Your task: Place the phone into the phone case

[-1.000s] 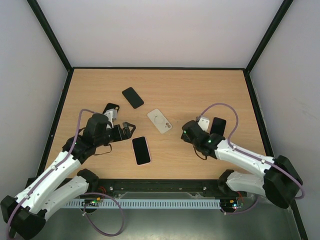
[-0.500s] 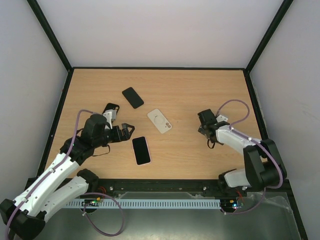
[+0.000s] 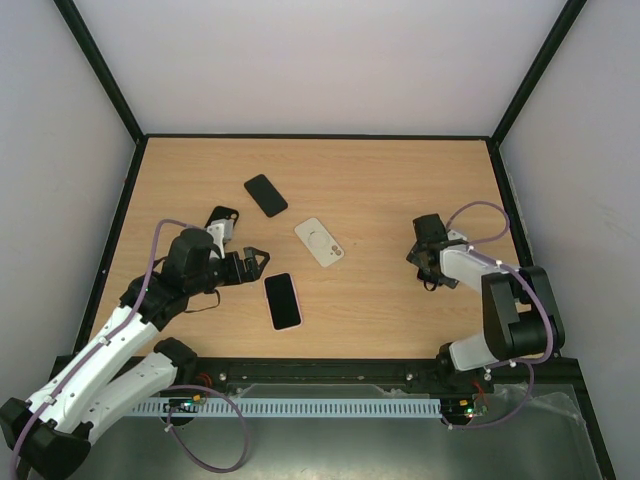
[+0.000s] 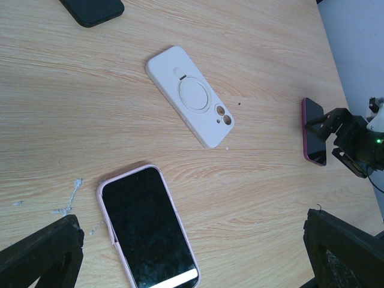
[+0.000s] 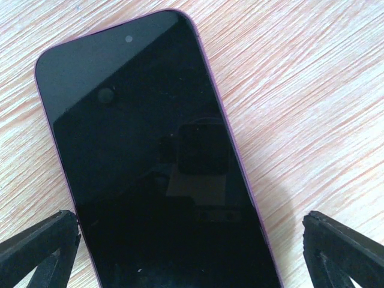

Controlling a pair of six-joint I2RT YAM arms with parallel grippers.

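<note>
Top external view: L gripper [image 3: 255,262] hangs wide open left of white case [image 3: 319,242], w/ pink-cased phone [image 3: 283,300] just near-left of the case. R gripper [image 5: 192,239], well right of the case, has just spread wide over magenta-edged phone [image 5: 150,150]. Phone lies flat on the table, released, so nothing's cased yet.

The fingers [image 5: 36,249] of my right pincer [image 5: 191,252] are black, and the phone [image 5: 150,150] I see has a glossy black screen with a magenta rim. The table [image 5: 312,90] is pale wood with streaky grain. My left camera shows a cream-white case [image 4: 191,96] and a black-screened, pink-cased phone [image 4: 147,228].
</note>
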